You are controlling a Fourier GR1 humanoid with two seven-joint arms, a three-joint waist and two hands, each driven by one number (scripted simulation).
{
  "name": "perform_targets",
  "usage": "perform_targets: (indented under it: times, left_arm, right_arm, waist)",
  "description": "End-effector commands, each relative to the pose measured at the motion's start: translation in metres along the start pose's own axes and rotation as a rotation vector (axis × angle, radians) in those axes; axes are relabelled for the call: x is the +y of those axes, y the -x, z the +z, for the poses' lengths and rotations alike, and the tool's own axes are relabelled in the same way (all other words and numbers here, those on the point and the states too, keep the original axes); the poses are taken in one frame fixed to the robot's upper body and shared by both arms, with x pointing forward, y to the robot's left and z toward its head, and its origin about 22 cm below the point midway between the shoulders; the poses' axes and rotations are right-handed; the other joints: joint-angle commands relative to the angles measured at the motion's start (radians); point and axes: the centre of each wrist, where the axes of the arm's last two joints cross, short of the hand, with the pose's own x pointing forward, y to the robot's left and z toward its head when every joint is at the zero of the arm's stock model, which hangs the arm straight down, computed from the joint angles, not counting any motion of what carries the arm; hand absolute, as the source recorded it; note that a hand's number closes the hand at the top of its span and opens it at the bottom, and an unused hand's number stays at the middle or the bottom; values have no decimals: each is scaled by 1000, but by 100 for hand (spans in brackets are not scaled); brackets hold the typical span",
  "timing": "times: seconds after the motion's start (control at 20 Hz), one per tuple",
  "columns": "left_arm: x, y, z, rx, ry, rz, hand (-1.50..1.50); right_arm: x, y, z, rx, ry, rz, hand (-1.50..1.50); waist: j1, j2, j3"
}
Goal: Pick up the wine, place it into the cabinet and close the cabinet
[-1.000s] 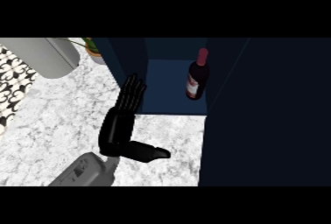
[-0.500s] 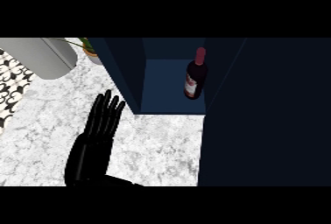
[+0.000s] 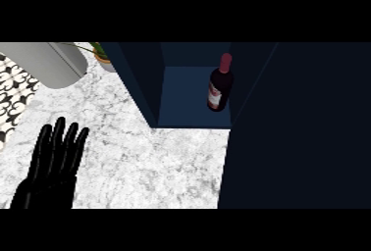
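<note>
The wine bottle point(image 3: 220, 86), dark with a red neck and a pale label, stands upright inside the dark blue cabinet point(image 3: 181, 100), towards the right of its opening. My left hand point(image 3: 51, 169) lies over the marble counter at the lower left, fingers straight and pointing up the view, holding nothing. It is well apart from the cabinet's left panel point(image 3: 138, 81). A large dark blue panel point(image 3: 297, 127) fills the right side of the view. My right hand does not show.
A grey rounded object point(image 3: 43, 61) sits at the top left, with a small potted plant point(image 3: 101, 55) beside it. A black-and-white patterned surface point(image 3: 13, 100) borders the left edge. White marble counter point(image 3: 159, 166) spreads in front of the cabinet.
My left hand has drawn back from the cabinet's left panel, down and to the left. Its grey forearm has left the view. The bottle has stayed put.
</note>
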Motion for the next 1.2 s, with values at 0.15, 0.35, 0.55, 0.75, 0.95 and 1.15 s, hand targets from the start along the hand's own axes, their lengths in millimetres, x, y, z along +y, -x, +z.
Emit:
perform_targets:
  times: [0.15,0.35,0.55,0.75,0.95,1.15]
  left_arm:
    - [39,-32,30,-26,-58,-12,-150]
    - [65,-40,41,-35,-71,-8,-150]
    - [86,-54,60,-19,-70,-7,-150]
    - [101,-72,51,-44,-54,-30,-150]
    - [109,-78,58,-55,-36,-16,-150]
    - [125,-92,54,-43,-25,-20,-150]
  right_arm:
    - [38,-22,0,-39,-130,-114,150]
    - [63,-36,-6,-43,-132,-126,150]
    - [80,-42,-42,-71,-145,-79,150]
    - [106,-49,-57,-87,-143,-20,150]
    - [119,-50,-92,-110,-102,55,150]
    - [122,-46,-115,-83,-77,44,150]
  waist:
    - [2,-1,-1]
    - [-2,-3,-1]
    - [27,-5,-3]
    - [9,-3,-2]
    - [16,-1,-2]
    - [25,1,-2]
